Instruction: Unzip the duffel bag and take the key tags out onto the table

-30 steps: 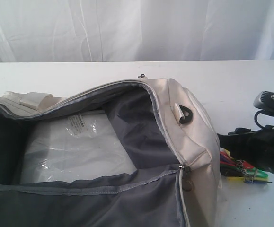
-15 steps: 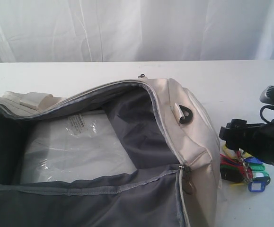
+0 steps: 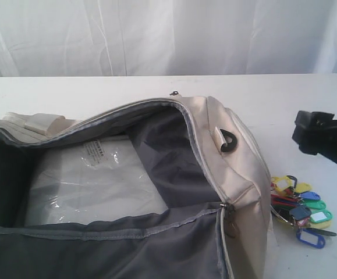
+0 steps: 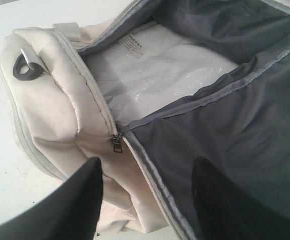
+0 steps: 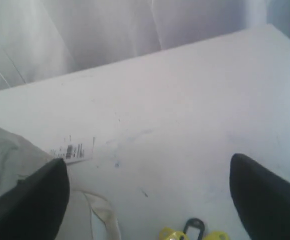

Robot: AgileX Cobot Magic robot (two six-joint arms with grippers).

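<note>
The cream-white duffel bag (image 3: 238, 157) lies unzipped on the white table (image 3: 284, 99), its grey lining (image 3: 168, 168) showing. The key tags (image 3: 302, 206), a bunch in yellow, blue, green, red and black, rest on the table just right of the bag's end; their yellow tops (image 5: 171, 234) show in the right wrist view. My right gripper (image 5: 150, 190) hangs open above and beyond them, its dark body (image 3: 322, 136) at the exterior view's right edge. My left gripper (image 4: 147, 200) is open over the bag's other end, near a silver zipper pull (image 4: 116, 144).
A clear-wrapped white packet (image 3: 92, 180) lies inside the bag. A black strap ring (image 3: 227, 141) sits on the bag's end. A barcode label (image 5: 72, 150) lies on the table. A white curtain (image 3: 168, 35) hangs behind the table.
My right gripper let go of the key tags and rose up and to the right. The tags now lie spread on the table beside the bag.
</note>
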